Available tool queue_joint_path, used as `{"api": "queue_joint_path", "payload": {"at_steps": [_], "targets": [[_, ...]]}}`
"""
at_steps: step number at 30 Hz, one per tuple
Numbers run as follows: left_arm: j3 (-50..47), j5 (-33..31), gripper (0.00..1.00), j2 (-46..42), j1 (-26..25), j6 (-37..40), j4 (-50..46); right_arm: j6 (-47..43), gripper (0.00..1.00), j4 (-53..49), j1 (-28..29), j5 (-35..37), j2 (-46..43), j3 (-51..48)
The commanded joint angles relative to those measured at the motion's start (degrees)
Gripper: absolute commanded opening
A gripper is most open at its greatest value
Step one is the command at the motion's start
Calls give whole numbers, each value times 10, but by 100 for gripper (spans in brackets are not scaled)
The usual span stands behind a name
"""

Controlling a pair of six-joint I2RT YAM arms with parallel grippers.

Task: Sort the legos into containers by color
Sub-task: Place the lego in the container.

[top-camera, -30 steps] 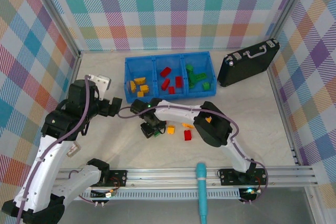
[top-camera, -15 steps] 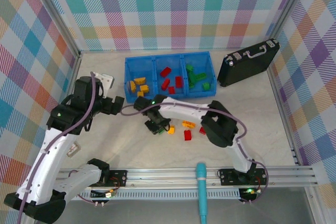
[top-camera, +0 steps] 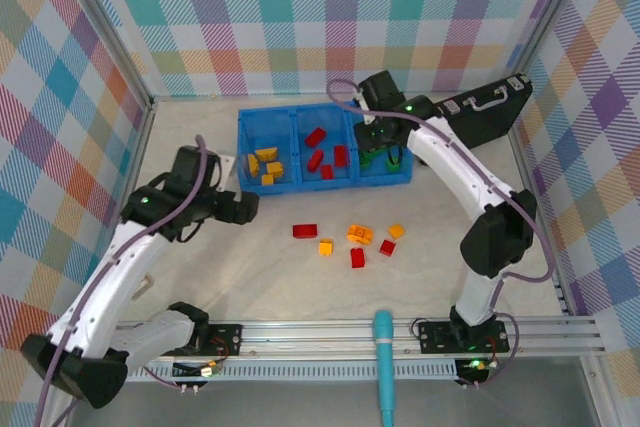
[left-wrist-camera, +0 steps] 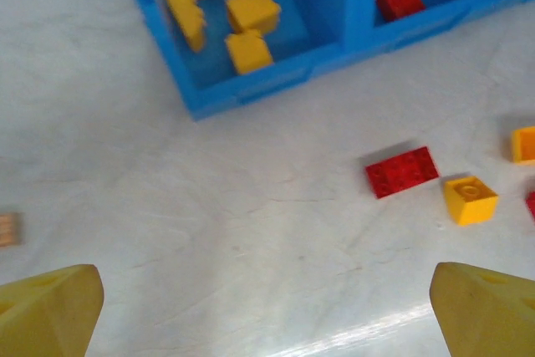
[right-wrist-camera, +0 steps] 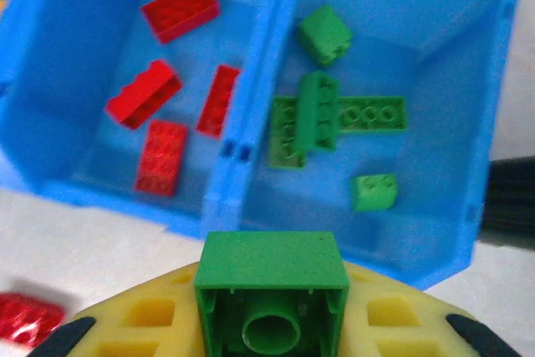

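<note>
Swung up from the loose bricks at the middle of the table, the right gripper now hangs over the right end of the bin, in the upper middle of the top view. It is clamped on a green brick. In the right wrist view that brick sits at bottom centre, hollow underside facing the camera, pinched between the yellow fingers. Beyond it, the bin's right compartment holds green pieces and the middle one holds four red pieces. The left compartment, at the top of the left wrist view, holds yellow pieces. The left gripper has also shifted rightward and sits at centre left of the top view, just below the bin's left corner. Its fingers are spread wide with nothing between them. A red brick and a yellow brick lie side by side on the table at the right middle of the left wrist view, apart from the bin. A black case stands to the bin's right.
</note>
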Motion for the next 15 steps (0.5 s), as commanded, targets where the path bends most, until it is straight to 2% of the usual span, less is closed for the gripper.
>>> {"api": "queue_joint_path", "payload": {"at_steps": [1, 8, 12, 15], "targets": [[-7, 15, 100, 43, -65, -78, 55, -52, 27, 46, -19, -16, 57, 32], [64, -44, 100, 209, -215, -143, 124, -111, 27, 99, -52, 3, 164, 89], [97, -24, 100, 304, -270, -179, 191, -104, 27, 115, -74, -20, 203, 110], [145, -38, 100, 374, -306, -191, 200, -93, 28, 127, -88, -45, 222, 116]]}}
